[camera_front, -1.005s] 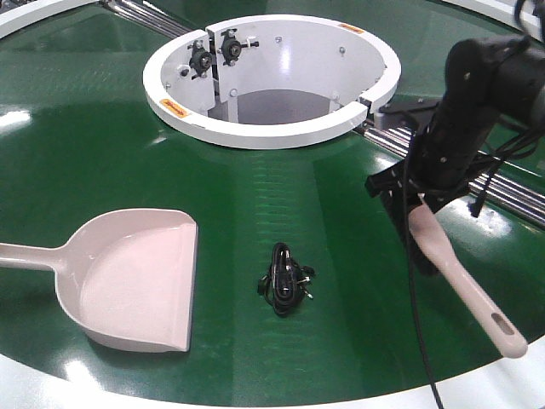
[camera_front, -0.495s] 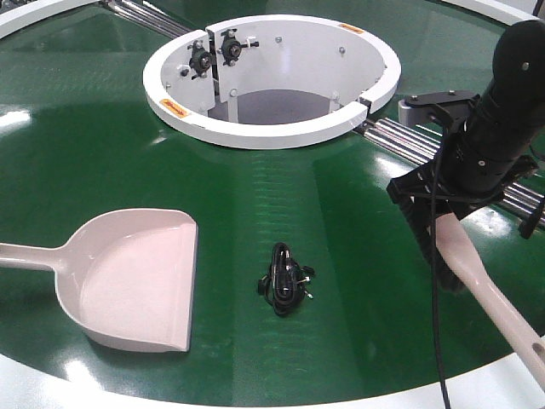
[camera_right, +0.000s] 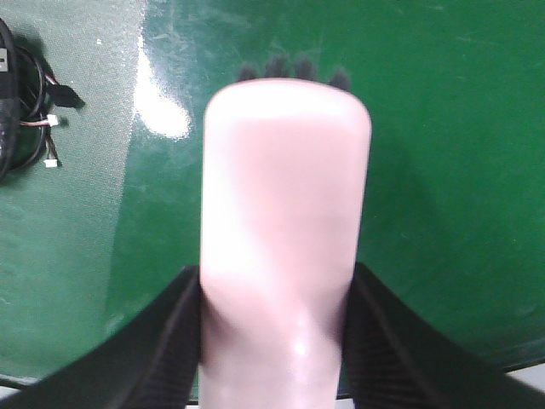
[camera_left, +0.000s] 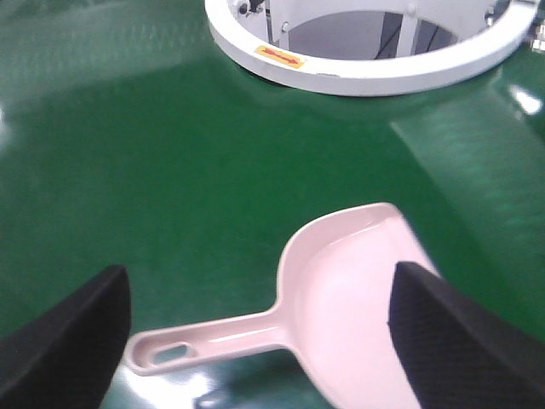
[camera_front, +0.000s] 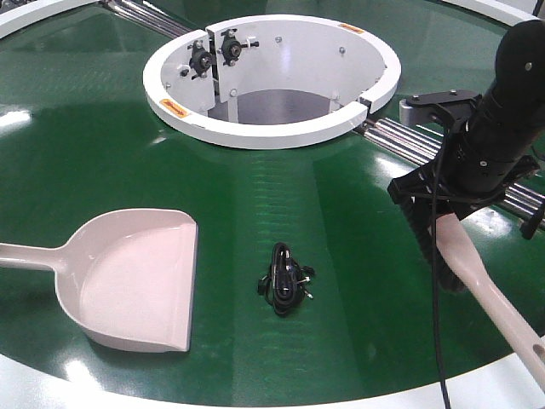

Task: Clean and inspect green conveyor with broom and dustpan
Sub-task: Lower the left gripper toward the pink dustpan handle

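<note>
The green conveyor (camera_front: 85, 153) fills the front view. The beige-pink dustpan (camera_front: 128, 281) lies flat on it at the left, handle pointing left. My right gripper (camera_front: 433, 209) is shut on the broom (camera_front: 490, 294), whose handle slants down to the lower right frame edge. In the right wrist view the broom (camera_right: 285, 213) sits clamped between both fingers (camera_right: 166, 345), with dark bristle tips at its far end. My left gripper (camera_left: 260, 341) is open above the dustpan (camera_left: 366, 290), with nothing between the fingers (camera_left: 60, 341).
A black cable bundle (camera_front: 285, 279) lies on the belt between dustpan and broom, and shows as the cable bundle (camera_right: 25, 102) at the right wrist view's left edge. The white central ring (camera_front: 272, 128) and steel rollers (camera_front: 400, 138) stand behind. The white outer rim (camera_front: 358, 400) runs along the front.
A second ago the right gripper carried the broom to the right, so its handle end left the frame. Over the last half second nothing visibly moved. Dustpan and cable stayed put.
</note>
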